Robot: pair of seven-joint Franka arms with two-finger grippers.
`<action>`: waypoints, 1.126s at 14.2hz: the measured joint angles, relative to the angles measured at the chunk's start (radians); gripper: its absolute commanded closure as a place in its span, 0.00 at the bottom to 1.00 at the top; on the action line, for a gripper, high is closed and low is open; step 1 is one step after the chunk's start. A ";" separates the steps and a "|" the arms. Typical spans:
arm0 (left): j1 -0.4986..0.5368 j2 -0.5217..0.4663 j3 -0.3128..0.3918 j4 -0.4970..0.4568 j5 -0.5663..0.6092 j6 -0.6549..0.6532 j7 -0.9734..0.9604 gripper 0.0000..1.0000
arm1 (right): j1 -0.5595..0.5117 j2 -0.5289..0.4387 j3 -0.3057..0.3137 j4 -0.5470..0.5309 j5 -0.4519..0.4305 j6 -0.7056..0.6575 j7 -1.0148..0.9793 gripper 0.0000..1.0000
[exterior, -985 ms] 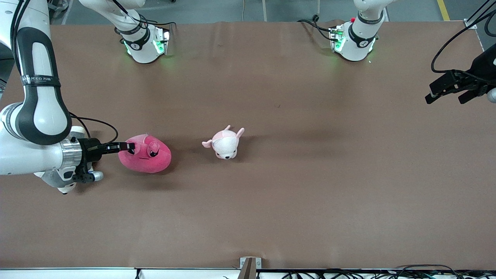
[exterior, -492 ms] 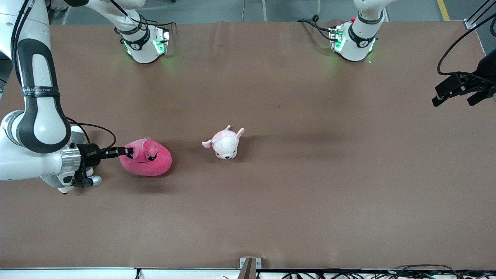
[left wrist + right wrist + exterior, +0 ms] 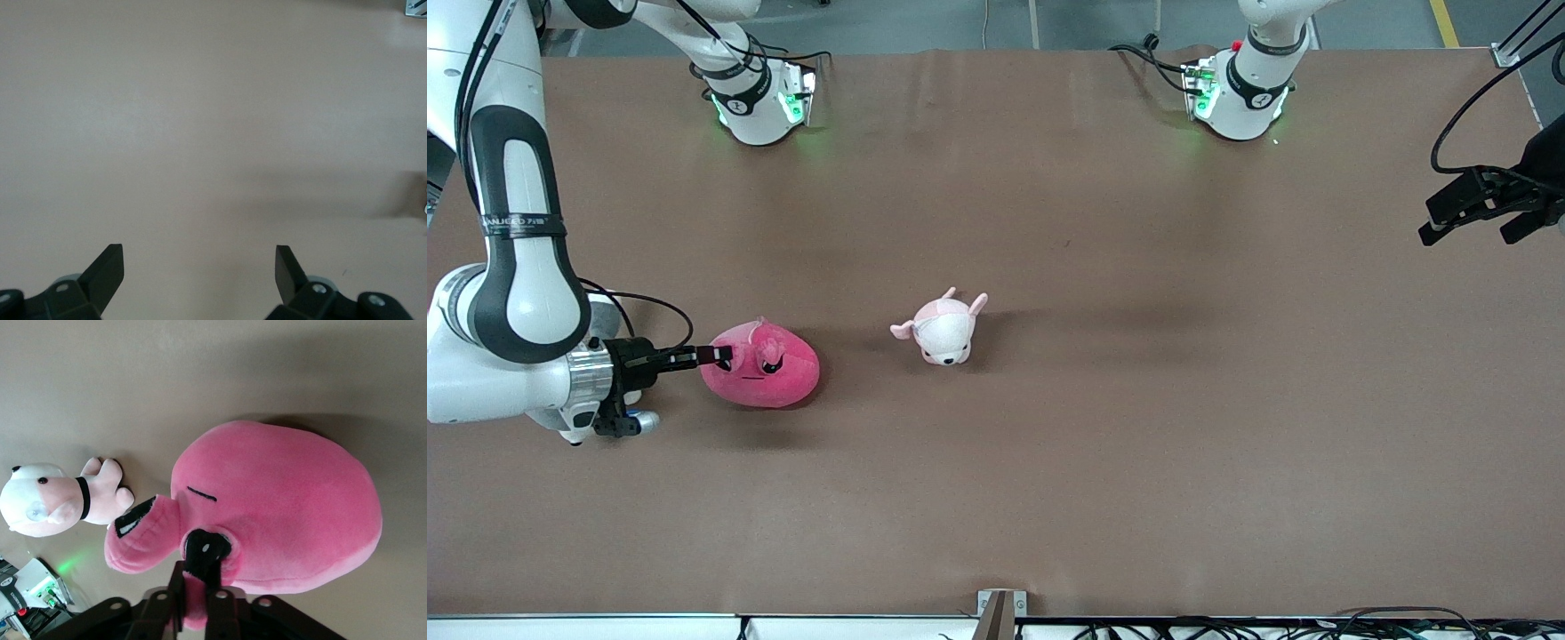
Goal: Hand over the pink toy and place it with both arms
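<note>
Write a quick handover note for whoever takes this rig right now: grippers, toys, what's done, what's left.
Right gripper: low at the right arm's end of the table, shut on a nub of the pink toy.
Left gripper: open, empty, waiting over the left arm's end of the table.
Pink toy: resting on the table.
Puppy plush: beside it, toward the middle, untouched.
Done: toy grasped.
Left: let go of the toy, draw the right gripper back.

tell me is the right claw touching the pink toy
Touching. In the right wrist view the right claw is pinched on a fold of the pink toy, fabric squeezed between its fingers; the front view shows its tips at the toy's edge.
</note>
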 measured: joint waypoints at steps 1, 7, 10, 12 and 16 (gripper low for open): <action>0.000 0.004 0.001 0.000 0.000 0.000 0.000 0.00 | -0.001 0.000 -0.001 0.009 -0.007 0.002 0.000 0.00; -0.217 0.011 0.202 0.003 0.000 0.000 0.000 0.00 | 0.000 -0.077 -0.015 0.153 -0.159 -0.096 0.123 0.00; -0.337 0.011 0.317 0.003 0.000 0.000 0.000 0.00 | 0.016 -0.183 -0.008 0.177 -0.296 -0.108 0.191 0.00; -0.382 0.011 0.361 0.004 0.000 0.000 0.000 0.00 | 0.034 -0.258 -0.007 0.179 -0.383 -0.110 0.220 0.00; -0.399 0.011 0.378 0.004 0.000 0.000 0.000 0.00 | 0.040 -0.341 -0.007 0.184 -0.495 -0.113 0.223 0.00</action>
